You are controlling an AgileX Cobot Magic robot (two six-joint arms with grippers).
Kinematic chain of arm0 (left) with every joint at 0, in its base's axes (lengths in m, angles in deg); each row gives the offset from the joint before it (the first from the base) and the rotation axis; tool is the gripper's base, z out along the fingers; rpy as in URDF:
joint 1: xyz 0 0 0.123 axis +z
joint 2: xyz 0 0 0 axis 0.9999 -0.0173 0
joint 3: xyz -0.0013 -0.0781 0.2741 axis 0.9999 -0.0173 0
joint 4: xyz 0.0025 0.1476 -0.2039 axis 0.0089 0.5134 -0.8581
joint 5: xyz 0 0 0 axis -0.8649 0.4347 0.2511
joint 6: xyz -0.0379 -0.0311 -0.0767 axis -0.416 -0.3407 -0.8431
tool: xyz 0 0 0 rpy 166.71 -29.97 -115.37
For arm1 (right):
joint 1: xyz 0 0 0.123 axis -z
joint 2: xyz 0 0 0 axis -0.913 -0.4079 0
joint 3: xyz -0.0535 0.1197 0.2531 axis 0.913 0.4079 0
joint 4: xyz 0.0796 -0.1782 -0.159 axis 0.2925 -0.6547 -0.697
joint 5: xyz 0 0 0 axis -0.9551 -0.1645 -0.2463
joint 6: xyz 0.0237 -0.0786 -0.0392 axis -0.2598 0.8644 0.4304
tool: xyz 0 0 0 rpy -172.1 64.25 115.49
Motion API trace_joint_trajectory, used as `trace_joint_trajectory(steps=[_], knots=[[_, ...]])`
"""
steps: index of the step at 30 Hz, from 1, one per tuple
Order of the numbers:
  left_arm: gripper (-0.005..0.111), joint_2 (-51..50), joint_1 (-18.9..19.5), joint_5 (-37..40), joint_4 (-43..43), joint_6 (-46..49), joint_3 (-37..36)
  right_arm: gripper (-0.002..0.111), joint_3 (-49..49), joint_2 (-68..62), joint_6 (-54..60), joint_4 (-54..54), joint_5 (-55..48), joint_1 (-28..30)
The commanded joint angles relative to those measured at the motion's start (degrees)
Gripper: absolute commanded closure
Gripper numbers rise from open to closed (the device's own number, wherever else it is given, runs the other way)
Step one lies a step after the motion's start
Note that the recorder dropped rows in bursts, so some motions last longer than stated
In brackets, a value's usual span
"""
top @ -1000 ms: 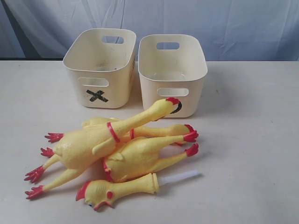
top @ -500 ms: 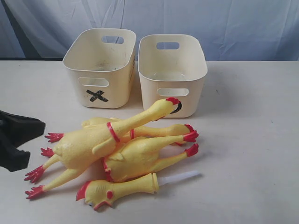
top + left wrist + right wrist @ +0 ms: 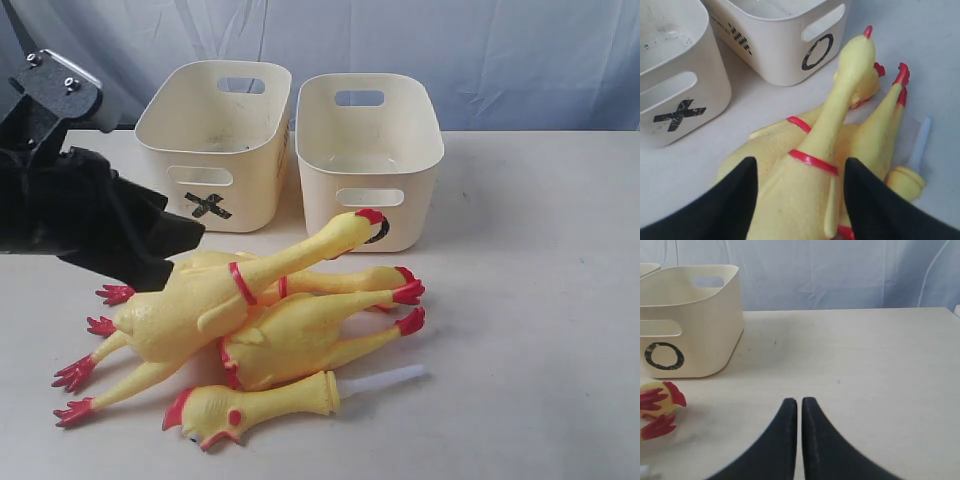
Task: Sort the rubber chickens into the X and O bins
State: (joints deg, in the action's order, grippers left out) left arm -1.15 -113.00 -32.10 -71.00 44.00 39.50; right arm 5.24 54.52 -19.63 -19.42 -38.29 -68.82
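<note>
Several yellow rubber chickens lie piled in front of the bins. The top chicken (image 3: 185, 310) slants with its head (image 3: 352, 228) against the O bin (image 3: 370, 165). Two more chickens (image 3: 295, 335) lie under it. The head-and-neck piece (image 3: 255, 405) with its white tube (image 3: 385, 379) is nearest the front. The X bin (image 3: 215, 150) stands left of the O bin. My left gripper (image 3: 175, 250) hovers open over the top chicken (image 3: 805, 190), one finger (image 3: 735, 200) on each side near its red neck band (image 3: 812, 162). My right gripper (image 3: 796, 402) is shut and holds nothing above bare table.
Both bins look empty inside. The left arm's black body (image 3: 60, 200) fills the left side, beside the X bin. In the right wrist view the O bin (image 3: 695, 325) and red chicken feet (image 3: 657, 410) lie to one side over pale tabletop (image 3: 865, 365).
The left arm has swung in from the left edge and lowered, reaching over the top chicken's body. The chickens and bins have not moved.
</note>
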Motion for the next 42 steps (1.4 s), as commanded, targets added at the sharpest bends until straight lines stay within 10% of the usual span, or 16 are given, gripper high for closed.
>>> trace_joint_trajectory(steps=[1, 42], knots=[[0.051, -2.22, -0.51, -0.86, -2.68, 0.22, 1.28, 0.104, 0.40, 0.31, 0.00, -0.08, 0.37, -0.22], [0.051, -2.22, -0.51, -1.41, -0.79, 0.10, 1.28, 0.104, 0.40, 0.31, 0.00, -0.67, 5.66, -0.22]])
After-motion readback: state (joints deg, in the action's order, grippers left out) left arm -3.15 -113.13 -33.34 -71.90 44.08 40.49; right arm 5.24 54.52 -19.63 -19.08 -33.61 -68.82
